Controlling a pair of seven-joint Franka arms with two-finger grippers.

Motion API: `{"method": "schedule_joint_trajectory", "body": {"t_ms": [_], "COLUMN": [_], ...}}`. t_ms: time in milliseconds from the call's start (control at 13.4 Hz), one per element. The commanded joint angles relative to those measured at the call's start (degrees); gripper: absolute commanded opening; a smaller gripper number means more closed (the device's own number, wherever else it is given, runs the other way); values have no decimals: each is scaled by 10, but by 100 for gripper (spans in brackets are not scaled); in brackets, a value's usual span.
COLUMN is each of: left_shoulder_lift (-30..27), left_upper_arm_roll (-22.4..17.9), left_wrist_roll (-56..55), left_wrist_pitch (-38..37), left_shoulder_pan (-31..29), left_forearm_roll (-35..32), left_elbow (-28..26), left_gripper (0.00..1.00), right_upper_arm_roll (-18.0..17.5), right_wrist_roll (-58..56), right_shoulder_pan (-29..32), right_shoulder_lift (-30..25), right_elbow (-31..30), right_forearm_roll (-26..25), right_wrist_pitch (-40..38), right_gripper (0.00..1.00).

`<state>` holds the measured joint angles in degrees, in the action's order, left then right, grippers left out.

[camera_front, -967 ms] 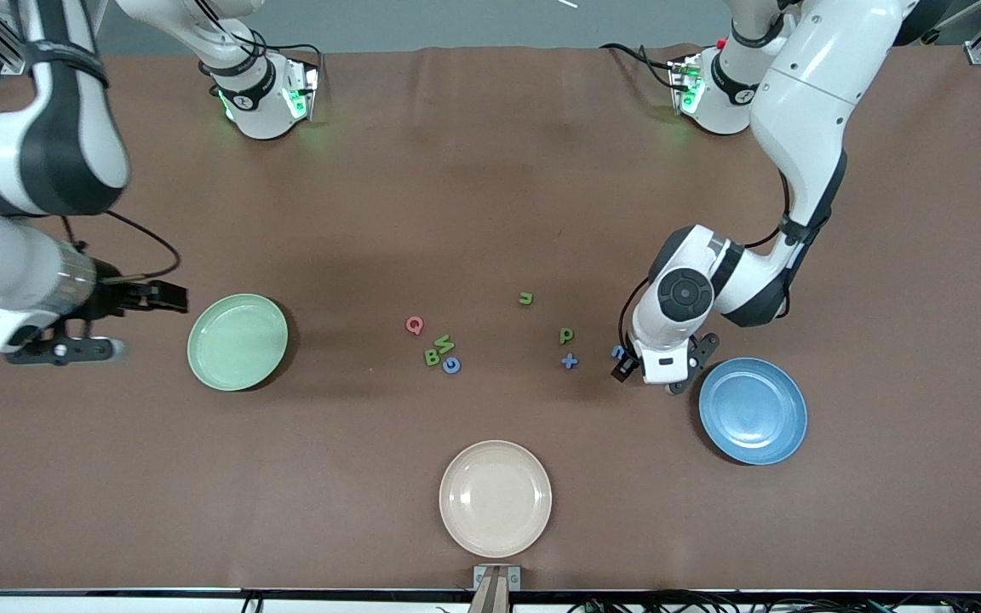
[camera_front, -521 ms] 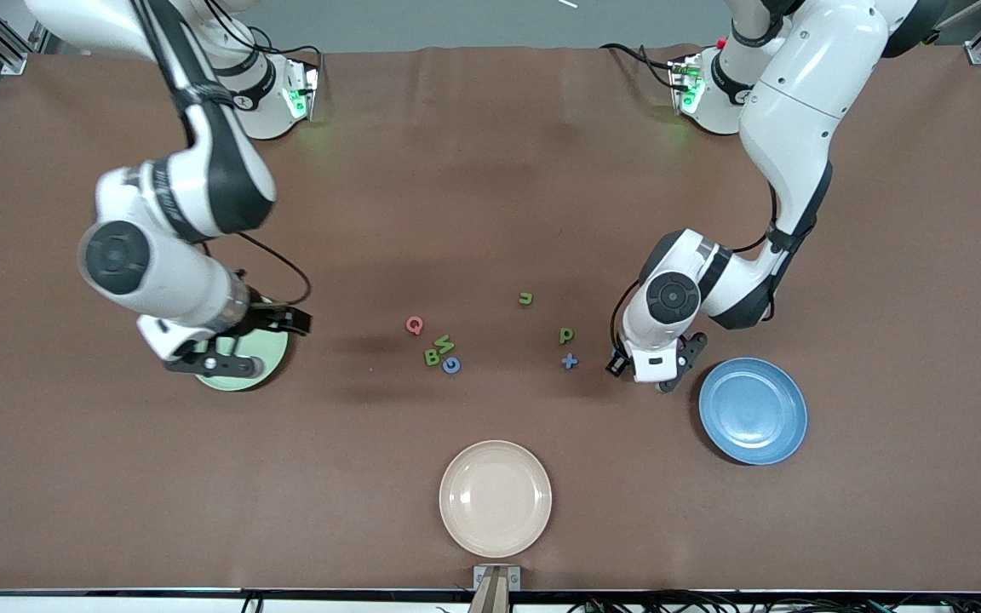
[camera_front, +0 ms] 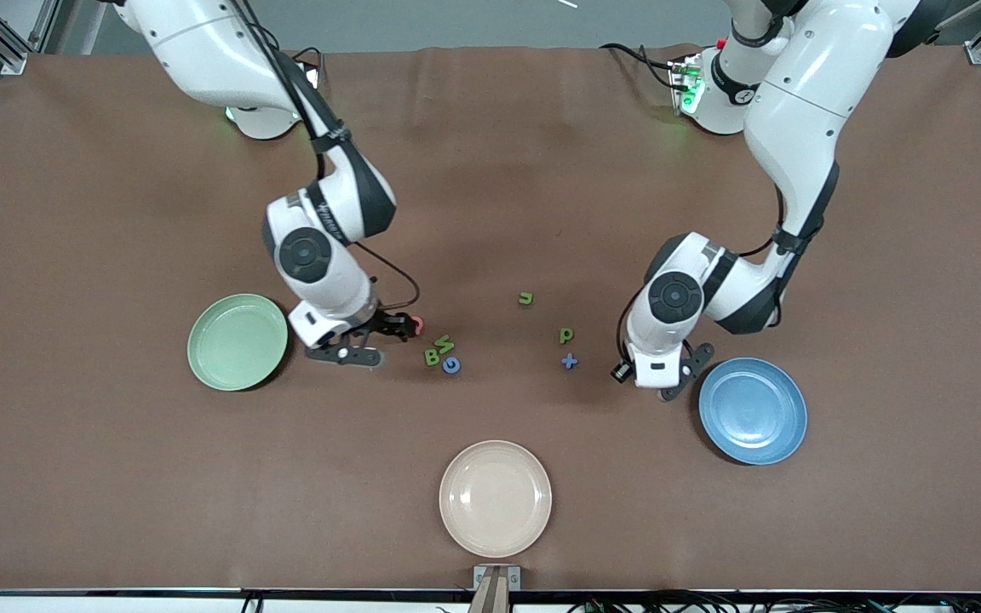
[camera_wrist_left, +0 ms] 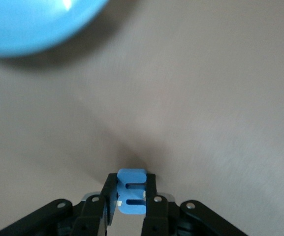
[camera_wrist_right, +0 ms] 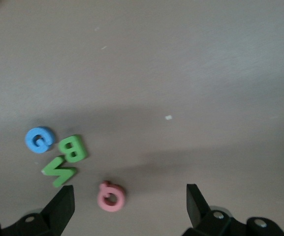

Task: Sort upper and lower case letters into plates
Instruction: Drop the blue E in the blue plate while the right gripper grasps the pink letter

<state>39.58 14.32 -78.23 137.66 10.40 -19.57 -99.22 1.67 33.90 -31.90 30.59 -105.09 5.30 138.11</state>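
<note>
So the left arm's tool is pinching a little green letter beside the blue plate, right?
Not quite: the letter pinched in the left tool is blue, not green. The left wrist view shows it shut between the fingers, with the blue plate close by.

White arms (camera_front: 797,77), black joints, black cables

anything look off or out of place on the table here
Nothing stands out. The letters lie loose and flat mid-table; the green plate, blue plate and cream plate sit level and bare.
</note>
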Motion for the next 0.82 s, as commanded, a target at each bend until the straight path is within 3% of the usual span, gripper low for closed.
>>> {"method": "schedule_joint_trajectory", "body": {"t_ms": [0, 446, 744], "left_shoulder_lift": [-19, -15, 13], "left_upper_arm_roll": [0, -1, -2], "left_wrist_roll": [83, 280, 352], "left_wrist_pitch": [-13, -54, -33], "left_shoulder_pan": [-36, -127, -172], "left_forearm_roll": [-14, -20, -21], "left_elbow": [24, 40, 47], "left_gripper": [0, 0, 0], "right_upper_arm_roll": [8, 11, 11], "right_wrist_roll": [28, 28, 28], "right_shoulder_pan": [-29, -44, -45], "right_shoulder_lift": [18, 25, 26], "right_elbow": [-4, -47, -50], "right_forearm_roll": [-6, -21, -29], "right_wrist_pitch": [28, 66, 71], "right_gripper": [100, 95, 81]}}
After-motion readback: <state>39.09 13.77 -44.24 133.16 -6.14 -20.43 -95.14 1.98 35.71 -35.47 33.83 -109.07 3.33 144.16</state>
